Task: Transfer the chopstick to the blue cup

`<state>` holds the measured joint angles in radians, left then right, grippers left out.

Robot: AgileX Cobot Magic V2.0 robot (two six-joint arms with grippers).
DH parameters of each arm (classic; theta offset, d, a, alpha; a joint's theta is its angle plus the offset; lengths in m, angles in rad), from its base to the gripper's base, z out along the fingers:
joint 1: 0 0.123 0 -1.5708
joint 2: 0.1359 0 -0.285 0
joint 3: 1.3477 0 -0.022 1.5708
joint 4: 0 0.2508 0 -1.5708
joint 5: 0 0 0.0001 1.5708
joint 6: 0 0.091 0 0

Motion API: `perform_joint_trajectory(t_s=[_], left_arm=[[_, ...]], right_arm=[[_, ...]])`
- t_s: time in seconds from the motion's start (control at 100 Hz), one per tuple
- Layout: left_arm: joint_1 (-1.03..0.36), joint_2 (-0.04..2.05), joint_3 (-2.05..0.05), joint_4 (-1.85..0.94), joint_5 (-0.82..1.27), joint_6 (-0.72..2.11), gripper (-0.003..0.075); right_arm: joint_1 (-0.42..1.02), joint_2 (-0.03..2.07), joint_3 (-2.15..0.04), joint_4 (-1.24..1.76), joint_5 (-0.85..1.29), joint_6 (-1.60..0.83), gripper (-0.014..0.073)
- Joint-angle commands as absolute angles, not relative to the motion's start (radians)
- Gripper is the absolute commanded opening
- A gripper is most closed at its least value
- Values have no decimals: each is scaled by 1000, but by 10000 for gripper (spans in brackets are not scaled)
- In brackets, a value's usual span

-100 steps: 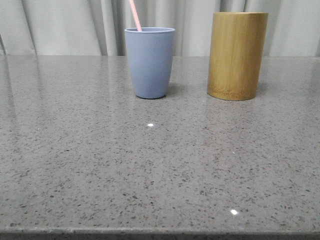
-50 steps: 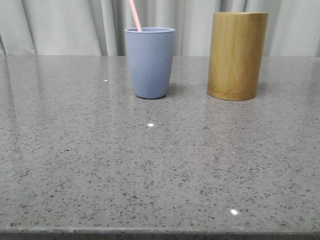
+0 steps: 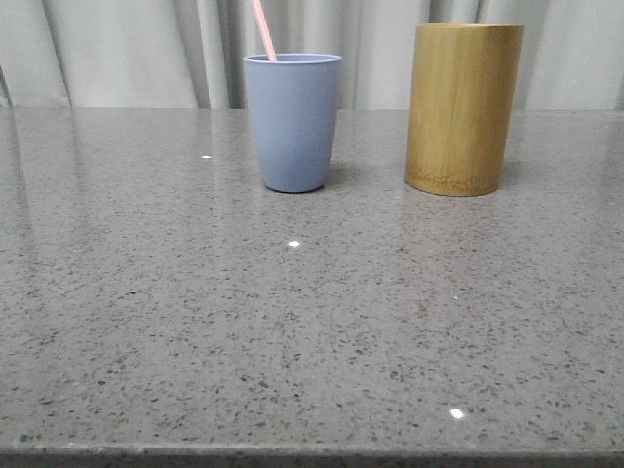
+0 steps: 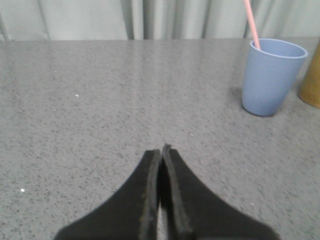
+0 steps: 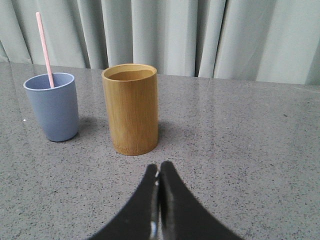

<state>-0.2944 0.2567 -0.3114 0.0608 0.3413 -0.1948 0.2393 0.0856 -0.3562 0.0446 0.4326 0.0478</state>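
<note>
The blue cup (image 3: 292,122) stands upright at the back of the grey stone table. A pale pink chopstick (image 3: 263,29) leans out of it, only its top end showing. The cup (image 4: 272,76) and chopstick (image 4: 251,24) also show in the left wrist view, and both show in the right wrist view, cup (image 5: 52,106) and chopstick (image 5: 44,47). My left gripper (image 4: 161,150) is shut and empty, low over bare table, well short of the cup. My right gripper (image 5: 158,169) is shut and empty, well short of the bamboo cylinder. Neither gripper shows in the front view.
A taller yellow-brown bamboo cylinder (image 3: 462,107) stands right of the blue cup; it shows in the right wrist view (image 5: 130,107). Its inside looks empty there. Pale curtains (image 3: 127,49) hang behind the table. The table's front edge (image 3: 312,453) runs along the bottom of the front view.
</note>
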Motion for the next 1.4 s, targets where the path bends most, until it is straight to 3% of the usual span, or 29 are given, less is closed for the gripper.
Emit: perform_joint_trajectory(t_s=[0.0, 0.14, 0.63, 0.79, 1.39], left_arm=[[-261, 254, -301, 52, 154, -201, -19], [-211, 224, -231, 35, 41, -103, -19], [-90, 38, 13, -30, -31, -68, -19], [-68, -43, 12, -34, 67, -68, -19], [-61, -39, 12, -33, 80, -68, -19]], right_arm=[[234, 96, -380, 44, 356, 44, -105], [234, 96, -380, 44, 356, 44, -105], [234, 96, -380, 44, 356, 44, -105], [234, 96, -380, 44, 355, 44, -105], [234, 96, -380, 44, 353, 44, -105]])
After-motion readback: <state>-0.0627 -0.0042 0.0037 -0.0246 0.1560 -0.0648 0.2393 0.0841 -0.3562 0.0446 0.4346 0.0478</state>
